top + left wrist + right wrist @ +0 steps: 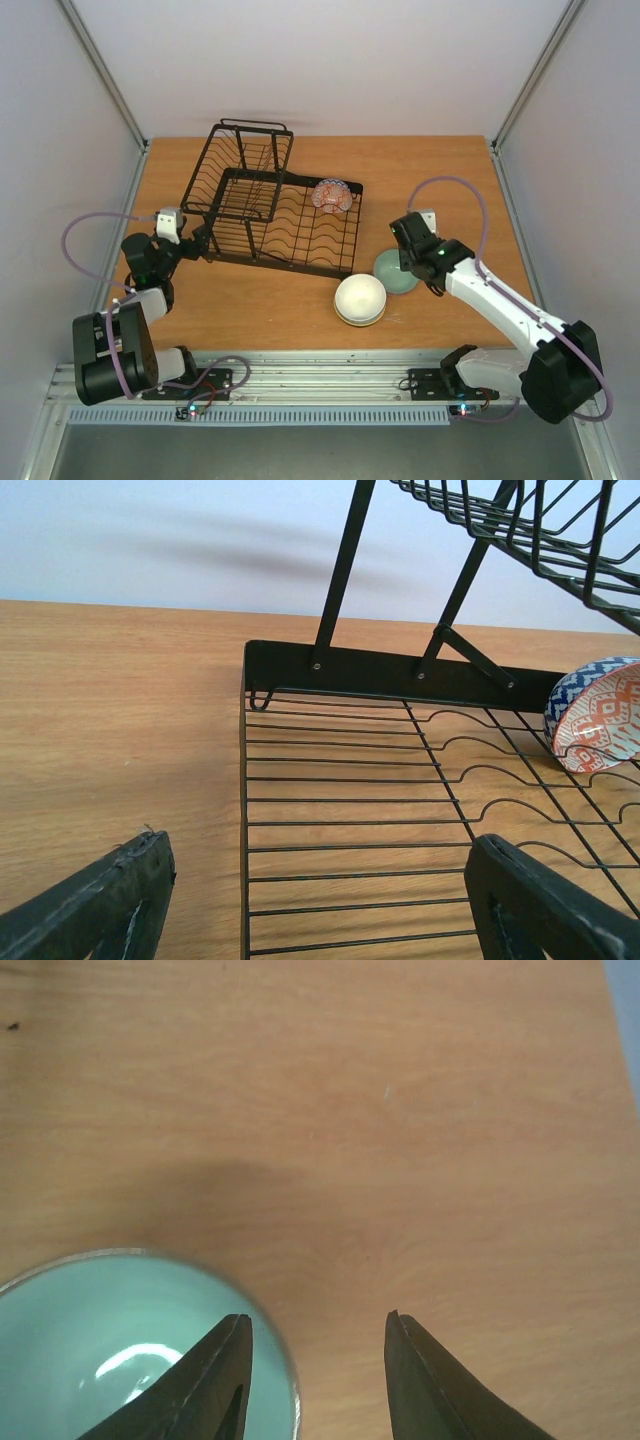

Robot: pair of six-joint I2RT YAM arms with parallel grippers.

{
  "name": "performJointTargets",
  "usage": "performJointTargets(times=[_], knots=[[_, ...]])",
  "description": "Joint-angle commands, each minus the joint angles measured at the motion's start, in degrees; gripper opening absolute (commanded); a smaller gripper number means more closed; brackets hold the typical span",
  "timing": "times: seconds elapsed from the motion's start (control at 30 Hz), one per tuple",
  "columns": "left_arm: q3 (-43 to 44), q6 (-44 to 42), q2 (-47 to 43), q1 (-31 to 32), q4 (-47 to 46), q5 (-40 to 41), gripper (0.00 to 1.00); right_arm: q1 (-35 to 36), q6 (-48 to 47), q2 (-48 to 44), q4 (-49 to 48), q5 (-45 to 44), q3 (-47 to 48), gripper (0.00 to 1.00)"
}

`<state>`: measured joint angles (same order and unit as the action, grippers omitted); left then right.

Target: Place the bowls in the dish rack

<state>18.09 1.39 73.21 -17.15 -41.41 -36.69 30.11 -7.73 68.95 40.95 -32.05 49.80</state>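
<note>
- The table is bare wood, and the dish rack stands on it.
- The dish rack is black wire. It has a flat tray of wavy wires and a taller basket section raised over its left end.
- The left arm reaches to the rack's near left corner. The right arm reaches in off the rack's right end.
- The cream-white bowl sits upright on the table, just off the rack's near right corner and not touching it. A yellowish edge shows under it; I cannot tell whether that is another bowl.
- The sage green bowl sits upright on the table beside the rack's right end, touching or nearly touching the cream-white bowl.
- The patterned bowl is in the rack, propped on edge among the wavy wires at the tray's far right corner. It is blue outside and red-and-white inside.
- The left pincer has its fingers spread wide with nothing between them. It faces the rack's flat tray from the left end.
- The right pincer is partly apart and straddles the rim of the green bowl. One finger is over the bowl's inside and the other is outside. Bare table shows between the rim and the outer finger, so it is not clamped.
</note>
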Motion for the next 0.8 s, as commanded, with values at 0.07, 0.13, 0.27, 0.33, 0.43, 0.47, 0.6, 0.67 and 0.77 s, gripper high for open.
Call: performJointTargets(times=[0.07,0.13,0.27,0.33,0.43,0.47,0.6,0.67,0.77], knots=[[0.76,-1.3,0.66,0.41,-3.42,-0.19,0.81,-2.25,6.21,-4.8,-2.53,12.85,-5.44,0.34],[0.81,-1.3,0.88,0.36,-3.33,-0.14,0.81,-2.9,6.28,-5.0,-3.83,14.85,-7.49,0.32],[0.56,-1.29,0.5,0.38,-3.52,-0.59,0.81,-4.99,7.13,-5.44,-5.3,18.1,-9.33,0.29],[0.31,-1.28,0.36,0.36,-3.91,-0.88,0.81,-5.06,7.43,-5.44,-5.2,17.52,-9.3,0.29],[0.2,-1.3,0.28,0.36,-4.23,-1.11,0.81,-5.13,7.64,-5.35,-4.83,16.61,-9.16,0.29],[0.24,-1.3,0.3,0.36,-4.21,-1.11,0.81,-5.11,7.64,-5.25,-4.68,16.59,-9.13,0.29],[0.28,-1.3,0.51,0.36,-4.25,-1.26,0.81,-5.15,8.61,-4.67,-3.73,15.75,-8.64,0.3],[0.28,-1.3,0.38,0.37,-4.25,-1.35,0.81,-5.15,10.2,-4.47,-2.91,14.88,-8.49,0.32],[0.15,-1.26,0.02,0.36,-4.25,-1.54,0.81,-5.15,11.37,-4.54,-1.59,14.04,-8.52,0.33]])
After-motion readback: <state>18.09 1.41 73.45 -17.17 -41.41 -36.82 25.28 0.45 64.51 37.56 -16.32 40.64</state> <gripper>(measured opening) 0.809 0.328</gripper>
